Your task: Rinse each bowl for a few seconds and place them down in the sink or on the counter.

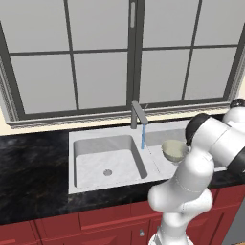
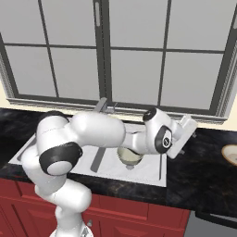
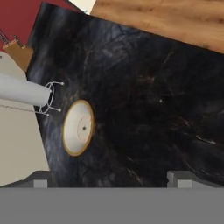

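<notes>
Running from the grey faucet [image 1: 139, 115], a thin blue stream of water [image 1: 142, 138] is seen falling toward the divider between the two basins of the light-grey sink [image 1: 91, 162]. In the left base view the left basin is shown bare down to its round drain, and just to the right of the stream a pale bowl [image 1: 174, 150] is seen over the right basin, partly hidden behind the white arm. In the right base view the same bowl [image 2: 128, 156] is seen below the forearm, above the sink's [image 2: 139, 172] front part; whether it rests on the basin floor cannot be told.

Further right, the hand [image 2: 185, 134] is held out over the black desk [image 2: 208, 171], past the right edge of the sink. Its fingers are spread wide apart, and nothing is gripped or touched between them. In the hand view the two light-grey fingertips [image 3: 180, 179] are seen far apart at the bottom, with only the dark marbled desk [image 3: 144, 109] between them.

At the far right edge of the right base view a second bowl [image 2: 230, 153] is seen lying on the desk. In the hand view this tan-rimmed bowl [image 3: 78, 127] is shown well apart from the fingers.

No brand, label or writing can be read anywhere.
</notes>
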Tool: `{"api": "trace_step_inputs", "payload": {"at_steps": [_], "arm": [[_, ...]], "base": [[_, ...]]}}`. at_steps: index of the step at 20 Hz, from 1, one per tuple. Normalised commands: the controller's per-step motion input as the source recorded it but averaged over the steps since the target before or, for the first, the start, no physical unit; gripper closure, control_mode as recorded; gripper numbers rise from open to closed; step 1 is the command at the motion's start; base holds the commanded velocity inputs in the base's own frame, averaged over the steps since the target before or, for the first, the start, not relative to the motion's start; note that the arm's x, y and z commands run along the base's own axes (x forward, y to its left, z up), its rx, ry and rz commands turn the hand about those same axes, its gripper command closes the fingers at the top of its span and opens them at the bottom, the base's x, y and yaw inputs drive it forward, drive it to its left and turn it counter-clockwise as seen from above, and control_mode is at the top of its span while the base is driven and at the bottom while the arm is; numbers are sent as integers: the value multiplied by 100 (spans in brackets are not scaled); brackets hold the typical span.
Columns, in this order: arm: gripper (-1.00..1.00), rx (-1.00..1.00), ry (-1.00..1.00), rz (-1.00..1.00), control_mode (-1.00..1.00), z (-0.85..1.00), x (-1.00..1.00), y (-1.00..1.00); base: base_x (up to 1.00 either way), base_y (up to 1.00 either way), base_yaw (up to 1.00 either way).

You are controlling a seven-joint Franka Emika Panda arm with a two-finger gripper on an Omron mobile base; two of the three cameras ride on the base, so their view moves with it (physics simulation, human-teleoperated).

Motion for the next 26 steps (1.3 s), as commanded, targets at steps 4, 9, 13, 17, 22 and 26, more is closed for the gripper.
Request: {"api": "trace_step_inputs", "payload": {"at_steps": [4,9,13,17,22,26], "arm": [[-100,2,0,0,-100,-14,12,-23],[-100,0,0,0,-100,-1,17,-30],[-100,0,0,0,-100,-1,19,-30],[-100,1,0,0,-100,-14,13,-22],[-100,2,0,0,-100,-20,3,-31],[-100,4,-1,0,-100,-9,1,-37]], "base": [[0,0,0],[0,0,0],[0,0,0],[0,0,0],[0,0,0],[0,0,0]]}}
